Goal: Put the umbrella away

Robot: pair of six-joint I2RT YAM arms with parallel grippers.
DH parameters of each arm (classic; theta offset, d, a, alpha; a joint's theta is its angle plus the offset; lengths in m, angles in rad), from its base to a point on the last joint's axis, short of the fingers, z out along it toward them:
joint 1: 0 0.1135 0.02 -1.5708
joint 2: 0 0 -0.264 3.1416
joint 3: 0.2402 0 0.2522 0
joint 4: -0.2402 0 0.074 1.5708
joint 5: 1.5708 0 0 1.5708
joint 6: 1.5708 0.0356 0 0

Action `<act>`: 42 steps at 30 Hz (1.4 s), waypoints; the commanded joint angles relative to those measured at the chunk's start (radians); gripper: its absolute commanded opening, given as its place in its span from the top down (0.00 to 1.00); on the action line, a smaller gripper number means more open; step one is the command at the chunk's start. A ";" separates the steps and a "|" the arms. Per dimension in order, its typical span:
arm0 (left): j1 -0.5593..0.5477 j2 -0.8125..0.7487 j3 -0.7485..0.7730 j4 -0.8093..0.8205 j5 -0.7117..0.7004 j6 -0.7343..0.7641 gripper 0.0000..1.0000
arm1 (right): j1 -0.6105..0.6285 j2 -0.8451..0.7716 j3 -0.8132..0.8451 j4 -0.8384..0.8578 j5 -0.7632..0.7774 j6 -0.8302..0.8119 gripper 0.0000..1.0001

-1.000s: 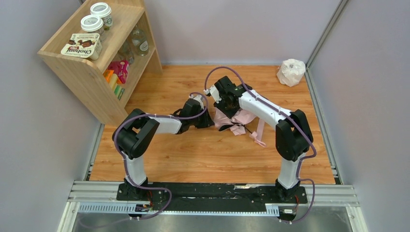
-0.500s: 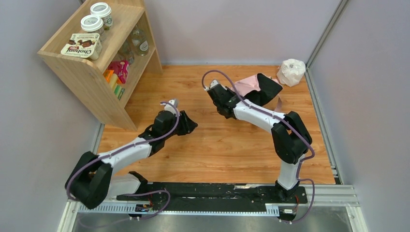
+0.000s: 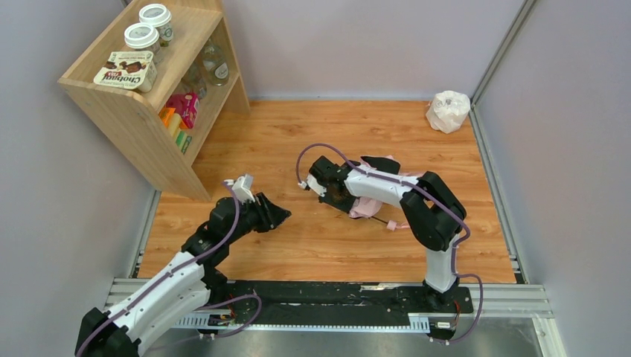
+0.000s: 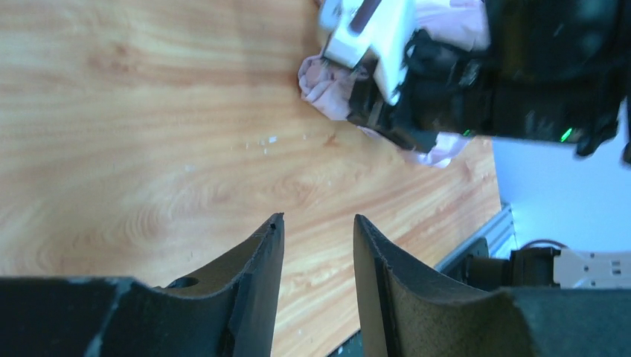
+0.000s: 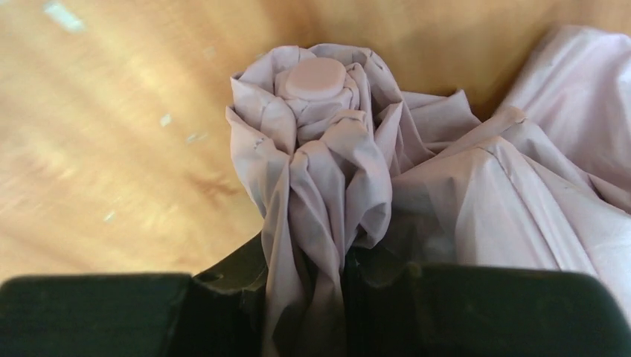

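Clearly, the right gripper (image 5: pixel 305 271) pinched the bunched pink fabric of the umbrella (image 5: pixel 320 149) just below its round tip. The rest of the canopy lay crumpled on the worktop (image 3: pixel 312 134), near its middle and a little toward the right edge. The left gripper (image 4: pixel 318 230) hung over bare wood nearer the left edge, apart from the umbrella, its fingers spread and holding nothing.
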 commanded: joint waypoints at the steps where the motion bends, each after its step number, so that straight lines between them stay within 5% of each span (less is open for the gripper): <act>1: -0.002 -0.106 -0.044 -0.081 0.065 -0.095 0.53 | -0.048 0.006 0.036 -0.172 -0.541 0.007 1.00; 7: -0.002 -0.115 -0.125 0.046 0.058 -0.342 0.38 | -0.069 0.069 0.046 -0.125 -0.732 0.019 1.00; 21: -0.003 0.524 -0.078 0.587 0.089 -0.595 0.27 | -0.069 0.106 0.036 -0.019 -0.775 0.028 1.00; 42: -0.078 0.902 0.059 0.663 0.051 -0.858 0.26 | -0.069 0.077 0.057 0.002 -0.778 0.021 1.00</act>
